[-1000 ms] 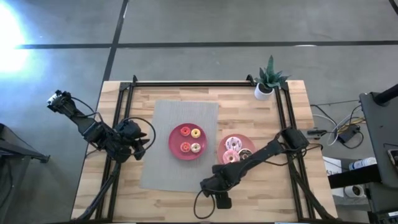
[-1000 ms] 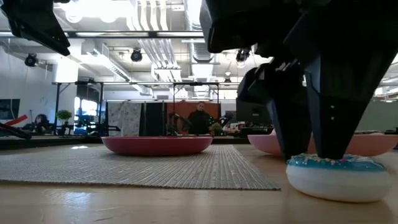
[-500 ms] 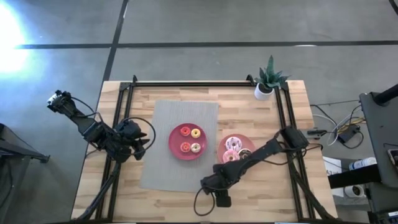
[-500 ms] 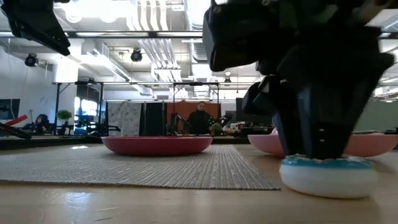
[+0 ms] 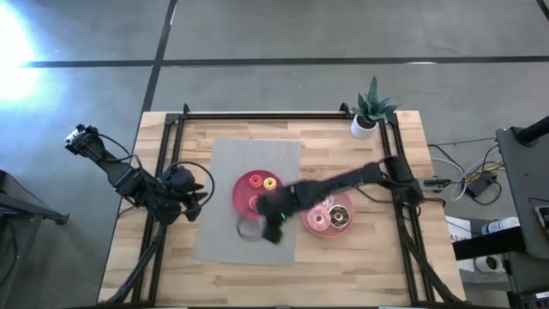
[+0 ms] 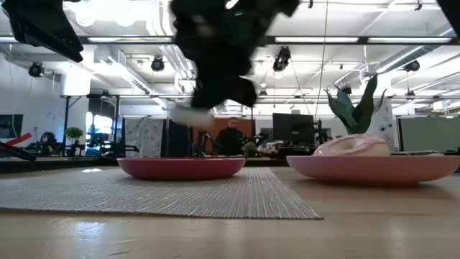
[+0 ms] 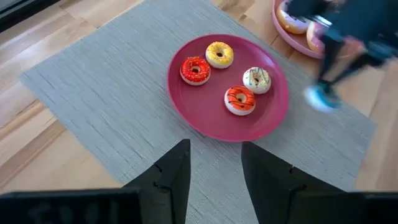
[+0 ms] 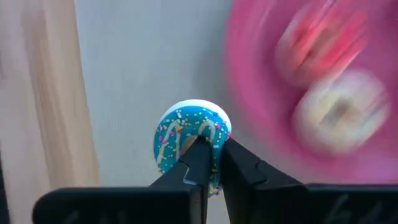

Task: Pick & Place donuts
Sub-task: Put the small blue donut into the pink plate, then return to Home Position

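A small blue-iced, sprinkled donut [image 8: 180, 134] hangs in my right gripper [image 8: 213, 147], which is shut on it over the grey mat [image 5: 219, 189], just near-side of the red plate [image 7: 205, 118]. In the low view the donut [image 6: 190, 115] is well above the mat. The red plate holds several tiny donuts: red [image 7: 195, 70], yellow [image 7: 219, 54], white [image 7: 256, 79] and orange [image 7: 239, 100]. Larger donuts lie on the pink plate [image 5: 341, 225]. My left gripper [image 7: 214, 177] waits open at the mat's left edge. My right gripper holds the blue donut by one side of its ring [image 8: 214, 134]. One finger [image 8: 198, 152] sits in the hole and the other [image 8: 239, 163] is outside the rim. The fingers come from above. The donut is lifted clear of the mat.
A potted plant [image 5: 369, 112] stands at the table's far right corner. The pink plate [image 6: 374, 167] sits right of the mat, with a pink donut [image 6: 352, 146] on it. Dark frame rails run along the table's left, right and far sides.
My right gripper has shut on the blue donut, which was on the wood near the table's front edge. It has lifted it clear and swung quickly left and toward the far edge, onto the mat beside the red plate.
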You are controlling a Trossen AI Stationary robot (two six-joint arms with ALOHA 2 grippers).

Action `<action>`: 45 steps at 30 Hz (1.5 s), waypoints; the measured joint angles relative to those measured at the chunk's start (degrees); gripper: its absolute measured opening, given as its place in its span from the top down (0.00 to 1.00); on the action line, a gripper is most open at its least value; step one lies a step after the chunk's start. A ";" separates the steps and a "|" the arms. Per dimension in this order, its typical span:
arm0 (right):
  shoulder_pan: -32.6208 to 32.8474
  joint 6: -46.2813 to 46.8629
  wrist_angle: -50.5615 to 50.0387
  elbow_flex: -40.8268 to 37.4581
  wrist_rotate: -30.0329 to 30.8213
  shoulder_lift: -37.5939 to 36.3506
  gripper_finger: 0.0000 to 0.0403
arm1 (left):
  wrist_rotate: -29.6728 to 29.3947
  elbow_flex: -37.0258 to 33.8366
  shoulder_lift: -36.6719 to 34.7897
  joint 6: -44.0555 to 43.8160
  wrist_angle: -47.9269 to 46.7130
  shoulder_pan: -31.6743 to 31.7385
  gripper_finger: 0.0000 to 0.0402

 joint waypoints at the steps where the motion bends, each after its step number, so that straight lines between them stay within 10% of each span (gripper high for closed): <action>1: -1.49 0.31 1.86 1.00 0.03 0.26 0.94 | 0.01 0.00 0.02 0.00 0.25 0.00 0.71; 24: -11.39 -5.24 -13.69 36.56 0.28 25.22 0.79 | -0.61 0.00 0.00 -4.01 1.56 -1.99 0.71; 45: -8.05 -17.14 -20.11 34.44 7.97 14.60 0.56 | -0.98 0.00 0.00 -2.40 -0.49 -1.99 0.71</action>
